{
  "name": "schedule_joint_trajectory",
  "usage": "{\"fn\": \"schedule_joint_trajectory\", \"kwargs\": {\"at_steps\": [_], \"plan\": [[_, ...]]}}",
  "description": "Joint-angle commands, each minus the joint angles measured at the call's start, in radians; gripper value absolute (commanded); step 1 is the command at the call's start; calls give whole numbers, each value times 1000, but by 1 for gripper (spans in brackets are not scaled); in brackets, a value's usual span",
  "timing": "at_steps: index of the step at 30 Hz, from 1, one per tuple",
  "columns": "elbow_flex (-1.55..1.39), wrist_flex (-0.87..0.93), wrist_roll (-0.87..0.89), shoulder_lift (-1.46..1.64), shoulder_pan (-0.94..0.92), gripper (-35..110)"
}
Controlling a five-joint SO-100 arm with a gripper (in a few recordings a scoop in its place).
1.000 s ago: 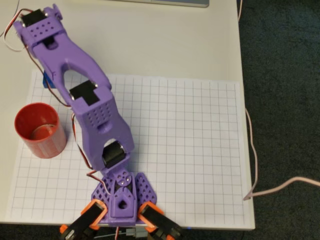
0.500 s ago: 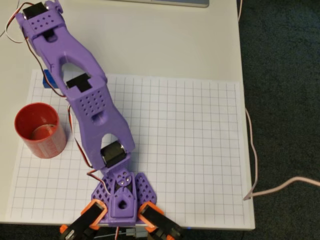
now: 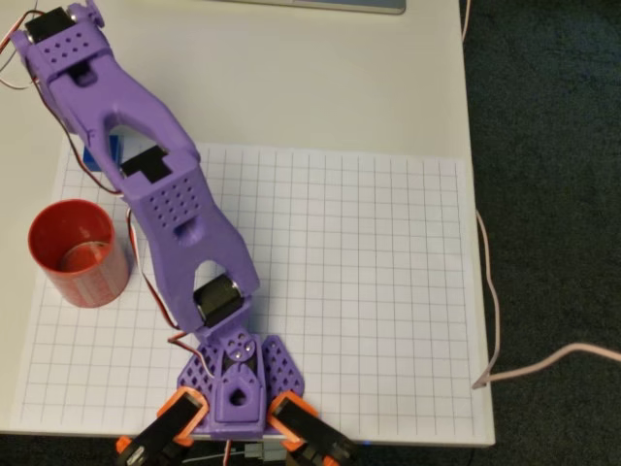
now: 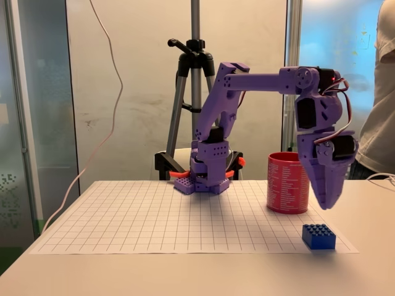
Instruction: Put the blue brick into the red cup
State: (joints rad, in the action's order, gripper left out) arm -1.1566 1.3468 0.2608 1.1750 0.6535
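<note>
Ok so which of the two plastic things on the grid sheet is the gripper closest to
The blue brick. The gripper hangs just above it in the fixed view, apart from it, while the taller red cup stands farther off to the left.

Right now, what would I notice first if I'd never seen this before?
The big purple arm reaching across the gridded sheet, its gripper hanging point-down above the blue brick in the fixed view. Next, the red cup standing just behind that brick.
</note>
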Motion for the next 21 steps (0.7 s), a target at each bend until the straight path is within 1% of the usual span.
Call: {"fn": "schedule_joint_trajectory", "kwargs": {"at_steps": [1, 3, 7, 14, 21], "plan": [[12, 5, 183, 64, 8, 0], [-18, 21, 273, 72, -8, 0], [-38, 32, 331, 94, -32, 0], [-11, 23, 348, 55, -14, 0], [11, 11, 373, 3, 64, 0]]}}
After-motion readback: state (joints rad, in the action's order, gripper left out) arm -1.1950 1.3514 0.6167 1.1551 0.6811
